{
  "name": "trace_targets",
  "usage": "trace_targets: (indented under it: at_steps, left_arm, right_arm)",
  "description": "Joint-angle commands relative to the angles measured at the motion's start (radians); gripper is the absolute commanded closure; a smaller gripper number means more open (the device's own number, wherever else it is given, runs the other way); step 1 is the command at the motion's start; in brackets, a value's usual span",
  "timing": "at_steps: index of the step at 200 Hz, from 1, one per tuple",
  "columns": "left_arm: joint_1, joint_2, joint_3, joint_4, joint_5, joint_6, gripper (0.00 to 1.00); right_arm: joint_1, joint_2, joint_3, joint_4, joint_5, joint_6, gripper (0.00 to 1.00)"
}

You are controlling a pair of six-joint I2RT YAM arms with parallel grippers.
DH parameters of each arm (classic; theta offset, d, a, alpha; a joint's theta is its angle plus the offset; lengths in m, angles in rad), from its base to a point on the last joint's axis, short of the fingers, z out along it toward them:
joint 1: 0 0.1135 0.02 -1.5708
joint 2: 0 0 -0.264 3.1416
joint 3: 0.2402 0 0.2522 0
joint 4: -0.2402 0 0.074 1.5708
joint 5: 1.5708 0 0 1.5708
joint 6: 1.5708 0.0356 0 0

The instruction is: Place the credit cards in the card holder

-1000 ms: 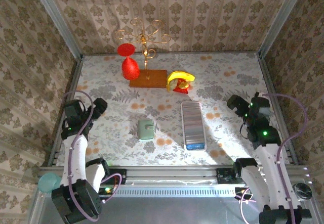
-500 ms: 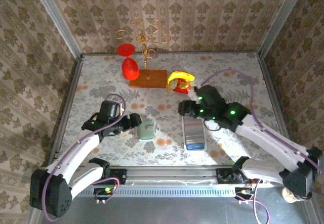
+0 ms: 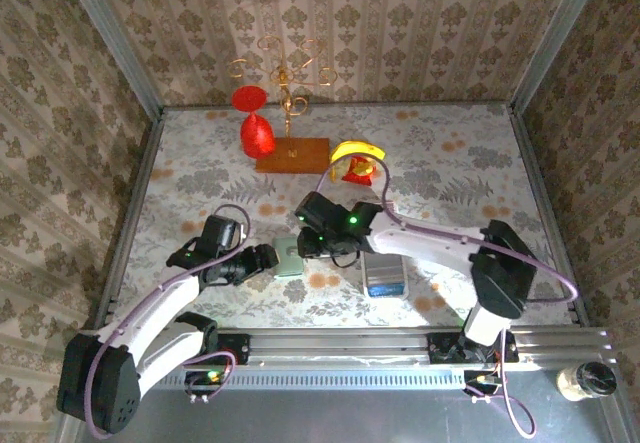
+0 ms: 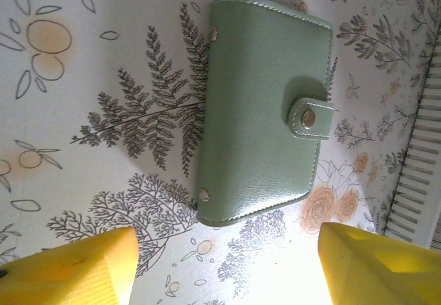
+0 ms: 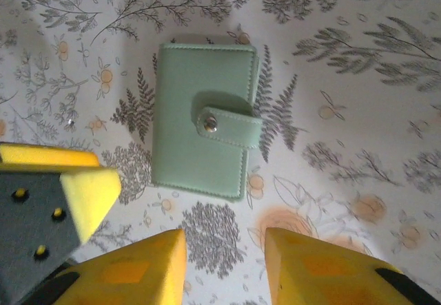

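The sage-green card holder (image 4: 265, 109) lies flat and snapped shut on the flowered table, its pale tab (image 4: 309, 118) fastened. From above, the card holder (image 3: 289, 258) is partly covered by both arms. My left gripper (image 4: 227, 270) is open just short of its near edge, nothing between the yellow fingers (image 4: 76, 270). My right gripper (image 5: 224, 270) hovers over the same card holder (image 5: 203, 129), jaws apart with a narrower gap and nothing in it. My left gripper (image 3: 262, 256) is apart from my right gripper (image 3: 308, 243) there. A blue credit card (image 3: 386, 288) lies in the white tray's near end.
The long white tray (image 3: 383, 253) with the grey-striped inside lies right of the card holder, under my right forearm. At the back stand a red glass (image 3: 257, 133), a gold stand (image 3: 288, 83) on a wooden board (image 3: 292, 155), and a banana (image 3: 357, 151).
Both arms have swung in from the table's sides to the card holder; the right gripper passed leftward over the tray. Both pairs of jaws have narrowed.
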State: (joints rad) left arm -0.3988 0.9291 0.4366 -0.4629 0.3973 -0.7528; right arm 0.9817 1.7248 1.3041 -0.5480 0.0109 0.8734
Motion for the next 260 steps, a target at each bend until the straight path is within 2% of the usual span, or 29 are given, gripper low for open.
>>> trace_targets:
  at_steps: [1,19,33,66,126,260]
  left_arm:
    - [-0.005,0.021,-0.006,0.021,0.025,-0.011,0.32]
    - [-0.003,0.037,0.000,0.024,0.020,-0.007,0.34]
    - [-0.002,0.049,0.005,0.025,0.023,0.001,0.42]
    - [0.008,0.075,0.006,0.049,0.039,0.002,0.41]
    - [0.072,0.130,-0.009,0.098,0.100,0.012,0.42]
    - [0.070,0.213,-0.027,0.175,0.122,0.033,0.43]
  right_arm:
    - [-0.004,0.079,0.063,-0.020,0.003,0.024,0.69]
    - [-0.019,0.131,0.086,0.004,-0.003,0.028,0.74]
    - [-0.036,0.157,0.081,0.056,-0.013,0.040,0.77]
    - [-0.065,0.217,0.089,0.107,-0.023,0.064,0.82]
    - [-0.072,0.284,0.118,0.115,-0.054,0.072,0.84]
    - [-0.080,0.328,0.100,0.094,-0.057,0.062,0.86]
